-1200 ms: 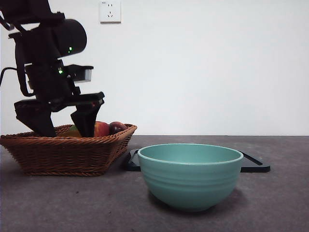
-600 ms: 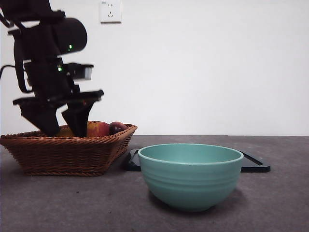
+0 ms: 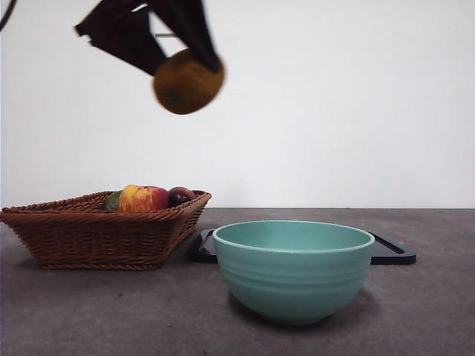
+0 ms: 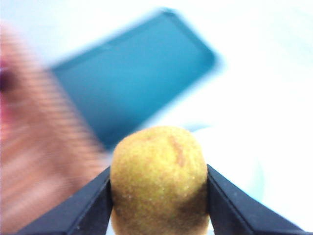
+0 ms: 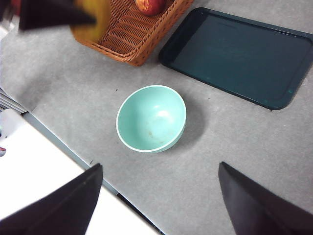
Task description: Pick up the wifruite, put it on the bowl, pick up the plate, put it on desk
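The left gripper (image 3: 182, 63), at the frame's upper left, is clamped on the kiwi (image 3: 188, 81), held high to clear the basket (image 3: 96, 233) rim. The empty bowl (image 3: 293, 268) sits lower centre on the desk (image 3: 111, 311). The right gripper (image 5: 159, 196) waits, jaws apart.

Setting reads as a robot test bench in a lab or plain office room, not a lived-in home. Evidence: a bare white wall (image 3: 334, 104) directly behind a matte grey desk (image 3: 415, 311), with household props staged on it, namely a wicker basket (image 3: 96, 237) of fruit, a teal bowl (image 3: 293, 271) and a dark tray (image 5: 234, 54)
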You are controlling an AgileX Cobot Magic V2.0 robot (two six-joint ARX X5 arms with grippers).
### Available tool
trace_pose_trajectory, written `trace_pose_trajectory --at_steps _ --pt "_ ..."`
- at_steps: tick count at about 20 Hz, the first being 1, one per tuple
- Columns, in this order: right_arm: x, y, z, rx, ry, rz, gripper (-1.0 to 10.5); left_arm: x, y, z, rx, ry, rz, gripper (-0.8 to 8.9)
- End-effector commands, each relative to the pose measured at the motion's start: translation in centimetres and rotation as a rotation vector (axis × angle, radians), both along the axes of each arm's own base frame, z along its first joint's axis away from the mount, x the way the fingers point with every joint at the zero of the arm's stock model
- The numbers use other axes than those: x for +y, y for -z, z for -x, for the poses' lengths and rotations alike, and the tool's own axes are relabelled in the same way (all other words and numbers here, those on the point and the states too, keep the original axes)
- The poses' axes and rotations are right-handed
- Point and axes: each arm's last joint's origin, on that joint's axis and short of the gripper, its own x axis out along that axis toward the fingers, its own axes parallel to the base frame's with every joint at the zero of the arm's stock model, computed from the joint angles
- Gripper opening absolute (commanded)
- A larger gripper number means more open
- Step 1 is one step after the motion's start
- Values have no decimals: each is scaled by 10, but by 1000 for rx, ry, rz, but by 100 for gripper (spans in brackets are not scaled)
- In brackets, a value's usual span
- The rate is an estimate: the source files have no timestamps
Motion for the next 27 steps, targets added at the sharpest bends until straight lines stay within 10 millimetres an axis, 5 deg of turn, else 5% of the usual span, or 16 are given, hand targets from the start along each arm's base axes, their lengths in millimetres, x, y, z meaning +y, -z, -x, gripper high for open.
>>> trace_pose_trajectory --at_steps 1,12,19,24,27 --pt "0 -6 0 -21 -4 -9 379 -24 4 9 17 75 -5 204" --pt "0 -6 0 -12 4 -16 379 -100 83 10 123 227 -132 204" --pt "0 -6 0 -12 5 -16 379 -115 123 0 158 215 -214 204" --pt "0 -6 0 -12 5 -16 379 -118 130 0 162 219 -223 220" --pt "0 -6 0 -13 5 -16 379 -118 130 1 165 220 -225 335"
